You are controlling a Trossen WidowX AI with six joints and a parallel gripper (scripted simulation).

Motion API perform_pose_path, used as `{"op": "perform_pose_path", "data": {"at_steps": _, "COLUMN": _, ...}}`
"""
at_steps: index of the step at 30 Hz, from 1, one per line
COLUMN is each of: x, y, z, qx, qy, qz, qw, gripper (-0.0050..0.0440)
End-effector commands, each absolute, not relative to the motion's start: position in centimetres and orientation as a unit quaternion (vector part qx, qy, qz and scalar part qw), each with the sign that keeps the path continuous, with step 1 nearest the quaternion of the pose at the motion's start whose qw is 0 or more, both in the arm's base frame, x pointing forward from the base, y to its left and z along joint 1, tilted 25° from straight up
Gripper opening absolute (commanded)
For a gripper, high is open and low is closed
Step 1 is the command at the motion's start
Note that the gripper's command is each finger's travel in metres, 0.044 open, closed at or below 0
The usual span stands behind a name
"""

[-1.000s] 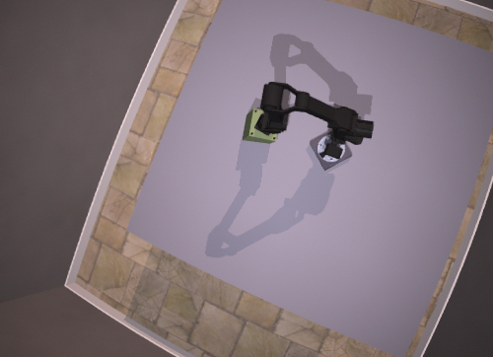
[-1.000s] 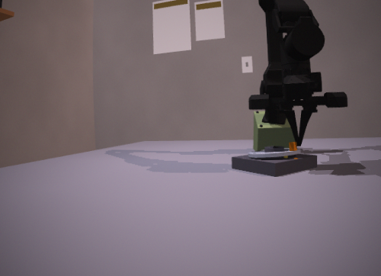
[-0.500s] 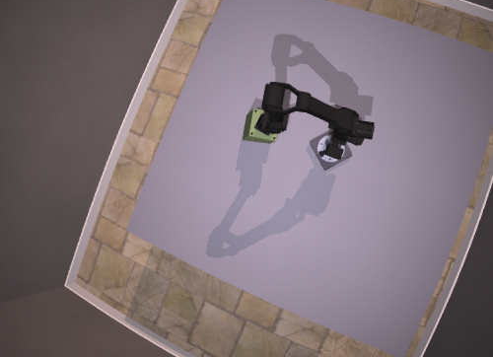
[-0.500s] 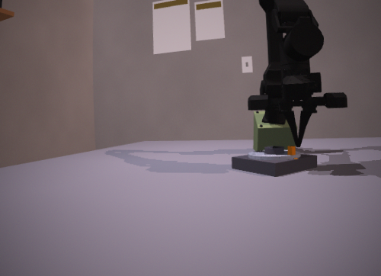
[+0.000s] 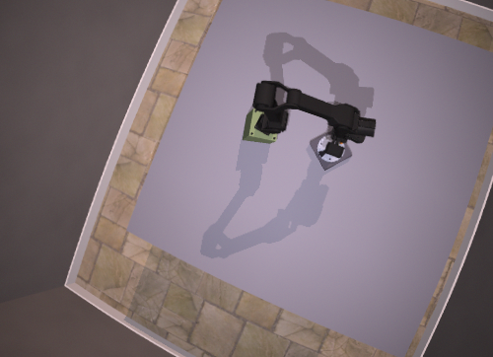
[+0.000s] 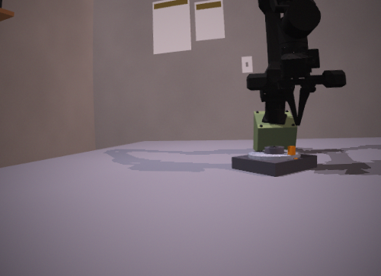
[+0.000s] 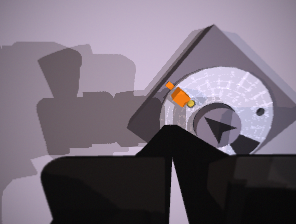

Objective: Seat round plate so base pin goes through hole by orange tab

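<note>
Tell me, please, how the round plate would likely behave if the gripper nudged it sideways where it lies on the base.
The round plate probably would not slide: the small pin shows through the hole beside the orange tab, and a central hub rises through its middle. It looks thin and stiff, lying flat on the base, so tipping seems unlikely. The gripper hangs shut above it.
</note>
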State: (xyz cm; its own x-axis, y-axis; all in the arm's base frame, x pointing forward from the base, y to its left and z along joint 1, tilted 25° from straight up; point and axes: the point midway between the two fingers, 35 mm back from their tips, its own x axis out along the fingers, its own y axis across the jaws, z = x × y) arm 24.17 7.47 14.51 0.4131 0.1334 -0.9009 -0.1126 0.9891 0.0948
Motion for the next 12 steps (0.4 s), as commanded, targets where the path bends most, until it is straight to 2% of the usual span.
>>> {"op": "perform_pose_path", "data": {"at_steps": 1, "x": 24.33, "y": 7.51, "z": 15.10, "qx": 0.011, "qy": 0.528, "qz": 0.075, "qw": 0.846, "gripper": -0.0050}}
{"op": "perform_pose_path", "data": {"at_steps": 12, "x": 24.42, "y": 7.54, "z": 14.81, "qx": 0.011, "qy": 0.529, "qz": 0.075, "qw": 0.845, "gripper": -0.0050}}
